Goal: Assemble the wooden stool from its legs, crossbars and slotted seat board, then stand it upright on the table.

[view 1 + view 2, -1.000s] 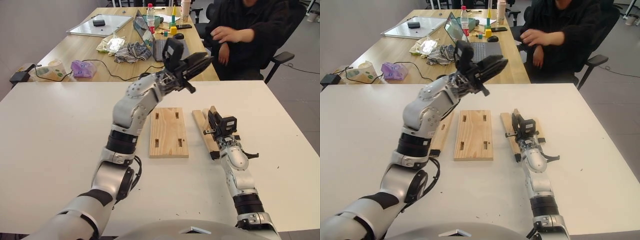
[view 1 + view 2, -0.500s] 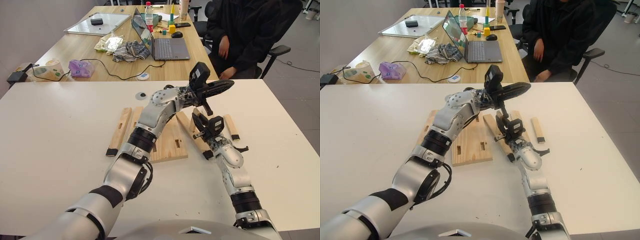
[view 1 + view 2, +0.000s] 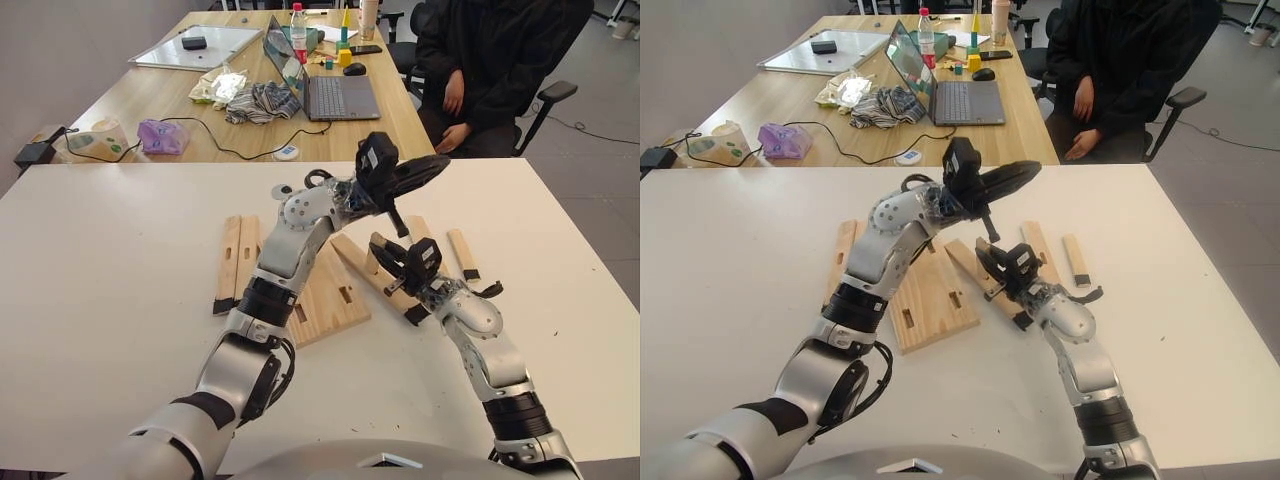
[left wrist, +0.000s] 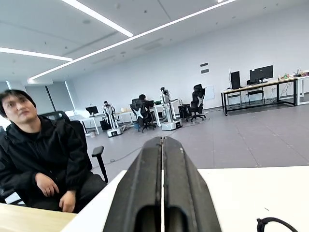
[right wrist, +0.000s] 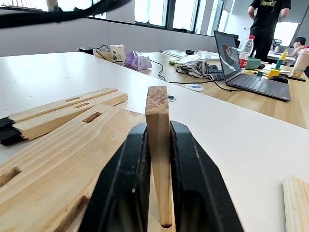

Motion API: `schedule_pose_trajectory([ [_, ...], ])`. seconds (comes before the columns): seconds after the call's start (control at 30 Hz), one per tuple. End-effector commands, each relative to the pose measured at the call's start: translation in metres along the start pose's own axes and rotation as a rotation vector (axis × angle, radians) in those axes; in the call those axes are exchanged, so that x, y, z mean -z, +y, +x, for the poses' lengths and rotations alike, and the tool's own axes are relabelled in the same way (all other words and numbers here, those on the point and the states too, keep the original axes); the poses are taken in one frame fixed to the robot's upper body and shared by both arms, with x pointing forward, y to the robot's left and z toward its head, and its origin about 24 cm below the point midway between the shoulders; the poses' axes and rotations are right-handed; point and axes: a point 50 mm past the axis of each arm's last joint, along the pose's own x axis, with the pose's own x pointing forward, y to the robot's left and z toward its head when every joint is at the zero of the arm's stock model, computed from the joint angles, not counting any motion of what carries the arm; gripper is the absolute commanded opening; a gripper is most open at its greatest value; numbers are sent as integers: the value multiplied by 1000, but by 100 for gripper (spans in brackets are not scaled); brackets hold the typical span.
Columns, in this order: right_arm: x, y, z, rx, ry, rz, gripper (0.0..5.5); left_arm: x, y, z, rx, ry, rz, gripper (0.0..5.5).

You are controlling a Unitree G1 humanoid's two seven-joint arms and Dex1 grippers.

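The right gripper (image 5: pixel 157 130) pinches a wooden bar (image 5: pixel 157 108) on edge, low over the white table (image 3: pixel 100 250). It sits just beside the slotted seat board (image 3: pixel 325 292), which lies flat and askew. The left gripper (image 4: pixel 162 145) hangs raised above them, fingers pressed together on nothing. I'd say it's early: only the held bar looks joined to a leg so far. Next, the bar's end needs lining up with a slot, and the left arm could come down to steady the board. Two legs (image 3: pixel 236 258) lie to the board's left. I can't read any writing on the parts.
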Motion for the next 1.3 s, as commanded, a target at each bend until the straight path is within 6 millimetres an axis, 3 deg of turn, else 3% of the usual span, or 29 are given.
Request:
schedule_pose_trajectory([
  [0.03, 32, 17, -11, -107, 210, 109, 40, -26, -14, 7, 16, -44, 36, 0],
  [0.07, 32, 16, -11, -106, 214, 111, 40, -20, -18, 7, 23, -23, 10, 0],
  [0.17, 28, 13, -6, -126, 217, 107, 40, 40, -22, -16, -37, 147, -179, 0],
  [0.27, 19, 6, 0, -120, 202, 103, 40, 55, 1, -32, -189, 161, -294, 0],
  [0.33, 15, 4, 4, -123, 193, 100, 40, 62, 4, -38, -216, 187, -314, 0],
  [0.37, 14, 3, 5, -126, 192, 98, 40, 59, 5, -38, -214, 179, -296, 0],
  [0.43, 14, 2, 4, -126, 193, 98, 40, 33, 9, -28, -195, 104, -226, 0],
  [0.57, 15, 4, 3, -119, 193, 102, 40, -44, 7, 1, -80, -52, 40, 0],
  [0.63, 16, 5, 2, -111, 190, 105, 40, -68, -1, 10, -16, -92, 113, 0],
  [0.67, 16, 5, 2, -111, 190, 105, 40, -69, -7, 12, 18, -85, 116, 0],
  [0.7, 15, 5, 3, -126, 190, 102, 40, -52, -10, 9, 30, -34, 74, 0],
  [0.8, 7, 2, 10, -204, 197, 74, 40, 31, -11, -23, -94, 159, -287, 0],
  [0.87, 3, -2, 12, -237, 202, 59, 40, 53, 1, -40, -215, 197, -325, 0],
  [1.03, 5, -3, 13, -200, 201, 68, 40, 47, 15, -38, -208, 159, -299, 0],
  [1.13, 10, -1, 11, -151, 197, 84, 40, 11, 34, -32, -202, 92, -142, 0],
  [1.23, 11, -1, 11, -153, 194, 85, 40, -33, 26, -17, -63, 42, 63, 0],
  [1.3, 6, -1, 16, -199, 192, 72, 40, -32, 10, -16, 4, 56, 41, 0],
])
